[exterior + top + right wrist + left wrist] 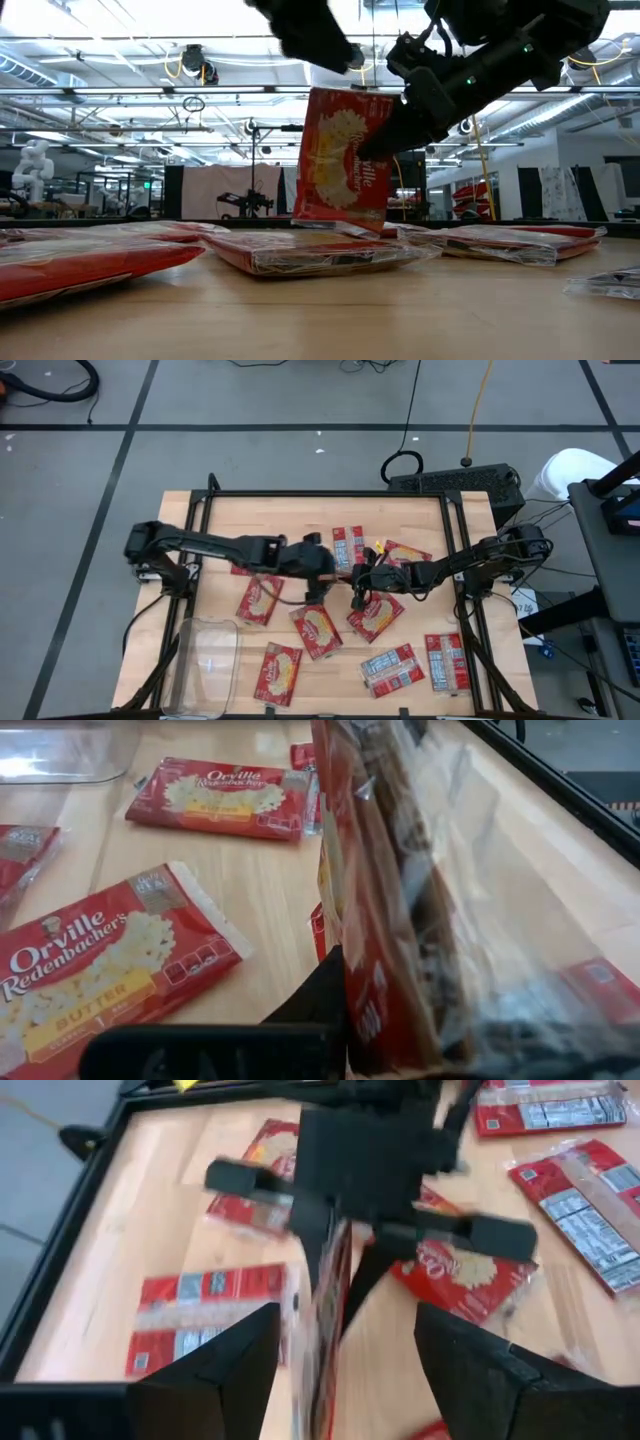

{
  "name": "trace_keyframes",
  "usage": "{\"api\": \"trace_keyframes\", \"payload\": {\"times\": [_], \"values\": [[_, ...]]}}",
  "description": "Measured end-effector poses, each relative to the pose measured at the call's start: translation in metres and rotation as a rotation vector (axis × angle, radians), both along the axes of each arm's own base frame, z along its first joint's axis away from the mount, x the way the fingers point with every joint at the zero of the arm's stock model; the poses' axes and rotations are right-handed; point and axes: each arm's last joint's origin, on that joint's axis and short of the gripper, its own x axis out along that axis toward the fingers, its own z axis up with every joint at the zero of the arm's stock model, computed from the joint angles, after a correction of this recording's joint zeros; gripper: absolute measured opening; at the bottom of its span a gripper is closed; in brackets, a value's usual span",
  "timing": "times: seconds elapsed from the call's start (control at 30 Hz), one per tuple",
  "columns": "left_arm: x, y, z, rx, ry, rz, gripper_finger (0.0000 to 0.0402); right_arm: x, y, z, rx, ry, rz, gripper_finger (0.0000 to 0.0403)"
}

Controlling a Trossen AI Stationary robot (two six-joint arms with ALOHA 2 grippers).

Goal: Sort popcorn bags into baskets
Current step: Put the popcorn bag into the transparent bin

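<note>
Wooden desk (220, 520) seen from above, dark frame round it. Clear bin (205, 665) placed at near left corner of desk, empty. Red popcorn bags (395, 670) scattered flat across middle and right of desk. One bag (340, 165) held upright above desk centre, clamped by right gripper (360, 592). Left gripper (322, 585) positioned just beside it, fingers (225, 1370) spread apart, nothing held, facing raised bag edge-on.

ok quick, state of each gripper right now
Left gripper: open, fingers apart, facing the held popcorn bag.
Right gripper: shut on that bag, holding it upright above the table.
</note>
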Motion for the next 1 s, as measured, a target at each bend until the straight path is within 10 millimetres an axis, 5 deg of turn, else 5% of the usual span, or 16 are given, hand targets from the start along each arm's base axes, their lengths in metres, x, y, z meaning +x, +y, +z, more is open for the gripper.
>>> {"api": "trace_keyframes", "payload": {"times": [0.37,0.7,1.0], "values": [[0.019,0.014,-0.031,-0.005,0.185,-0.024,0.0221,0.000,0.000,-0.001,0.002,0.005,0.000,0.0016],[0.015,0.018,-0.037,0.003,0.233,-0.024,0.0029,-0.001,0.002,-0.001,0.004,0.005,0.006,0.0022],[-0.024,0.007,-0.002,-0.074,0.294,0.021,0.0026,-0.004,0.014,0.008,-0.089,-0.018,0.012,0.0109]]}}
